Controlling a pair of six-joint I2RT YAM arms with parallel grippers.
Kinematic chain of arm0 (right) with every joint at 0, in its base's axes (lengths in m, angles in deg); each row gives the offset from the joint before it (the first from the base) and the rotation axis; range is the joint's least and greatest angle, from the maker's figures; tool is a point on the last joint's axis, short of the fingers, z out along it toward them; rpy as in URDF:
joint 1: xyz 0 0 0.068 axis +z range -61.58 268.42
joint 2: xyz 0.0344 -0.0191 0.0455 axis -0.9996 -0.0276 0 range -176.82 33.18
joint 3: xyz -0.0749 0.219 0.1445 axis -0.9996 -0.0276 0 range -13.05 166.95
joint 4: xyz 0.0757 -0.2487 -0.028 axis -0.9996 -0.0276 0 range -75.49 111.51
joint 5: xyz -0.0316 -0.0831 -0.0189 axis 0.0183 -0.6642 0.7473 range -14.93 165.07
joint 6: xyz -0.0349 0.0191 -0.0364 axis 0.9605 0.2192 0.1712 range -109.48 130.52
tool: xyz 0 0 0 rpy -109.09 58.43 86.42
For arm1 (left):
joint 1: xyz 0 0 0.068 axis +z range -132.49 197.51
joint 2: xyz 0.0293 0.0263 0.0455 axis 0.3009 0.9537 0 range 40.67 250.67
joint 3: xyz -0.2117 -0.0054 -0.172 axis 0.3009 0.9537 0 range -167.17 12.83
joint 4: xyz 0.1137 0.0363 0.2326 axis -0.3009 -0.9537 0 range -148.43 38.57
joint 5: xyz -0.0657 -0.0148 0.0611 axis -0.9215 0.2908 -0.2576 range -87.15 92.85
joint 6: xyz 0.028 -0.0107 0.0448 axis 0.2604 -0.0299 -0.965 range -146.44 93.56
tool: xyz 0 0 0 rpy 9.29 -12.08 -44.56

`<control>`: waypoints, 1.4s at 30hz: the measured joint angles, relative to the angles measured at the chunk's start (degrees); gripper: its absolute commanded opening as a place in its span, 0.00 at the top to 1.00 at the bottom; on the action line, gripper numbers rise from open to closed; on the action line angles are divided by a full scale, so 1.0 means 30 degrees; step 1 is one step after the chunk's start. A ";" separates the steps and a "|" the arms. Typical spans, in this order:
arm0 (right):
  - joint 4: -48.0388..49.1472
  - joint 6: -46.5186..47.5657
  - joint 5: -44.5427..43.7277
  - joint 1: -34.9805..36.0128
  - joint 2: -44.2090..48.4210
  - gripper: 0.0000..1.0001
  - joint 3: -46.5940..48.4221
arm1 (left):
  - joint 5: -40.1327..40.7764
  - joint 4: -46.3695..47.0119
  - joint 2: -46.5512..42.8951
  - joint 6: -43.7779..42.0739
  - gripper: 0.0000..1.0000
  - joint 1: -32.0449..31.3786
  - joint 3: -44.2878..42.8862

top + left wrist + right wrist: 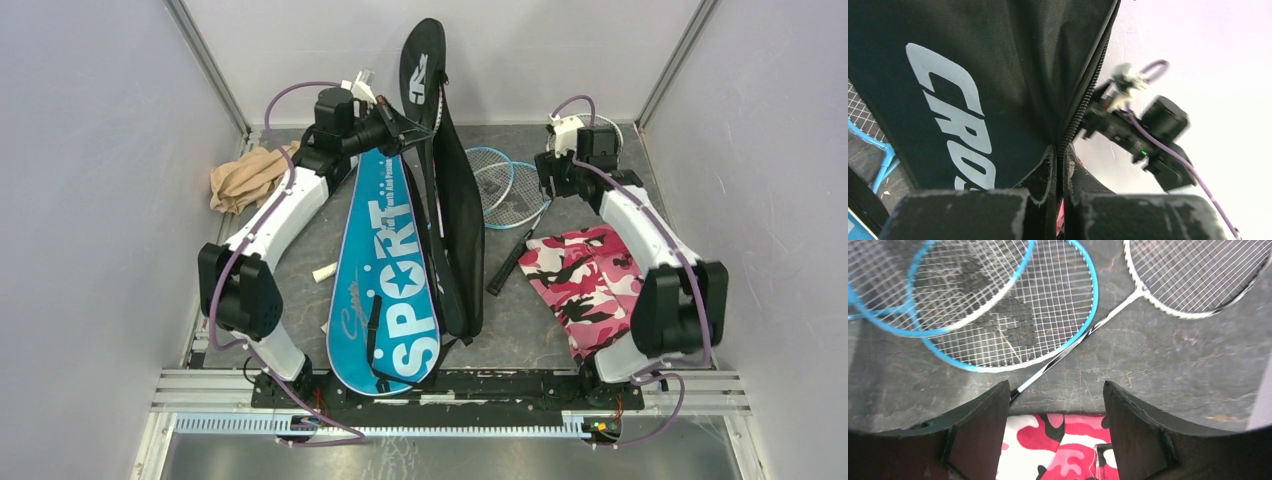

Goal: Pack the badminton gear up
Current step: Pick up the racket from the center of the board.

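Left jaws clamp black "CROS…" cover (948,90); blue cover (385,265) reads "SPORT"; right jaws gape.

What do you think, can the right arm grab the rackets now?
Probably yes. The right gripper hangs open right over the rackets, and nothing but another racket lies on top of their heads.

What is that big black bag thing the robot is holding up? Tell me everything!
The black cover is racket-shaped, dark woven-looking cloth with big white letters starting CRO. A zipper runs along its edge. The left gripper, shut, pinches that edge, holding the rounded head up in the air; the long end rests on the table, alongside the blue cover.
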 measured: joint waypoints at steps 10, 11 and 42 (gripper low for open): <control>0.1399 -0.2812 -0.0197 -0.1807 -0.5989 0.30 0.1559 | -0.0393 -0.0066 -0.0845 0.0015 0.98 0.0007 0.0262; 0.1588 -0.3096 -0.0270 -0.1923 -0.6368 0.31 0.1734 | -0.0423 -0.0073 -0.0845 0.0015 0.98 0.0007 0.0372; 0.3738 -0.6455 -0.2259 -0.3308 -1.2539 0.55 0.5625 | -0.0612 0.0736 -0.1078 0.0051 0.98 0.0015 0.1617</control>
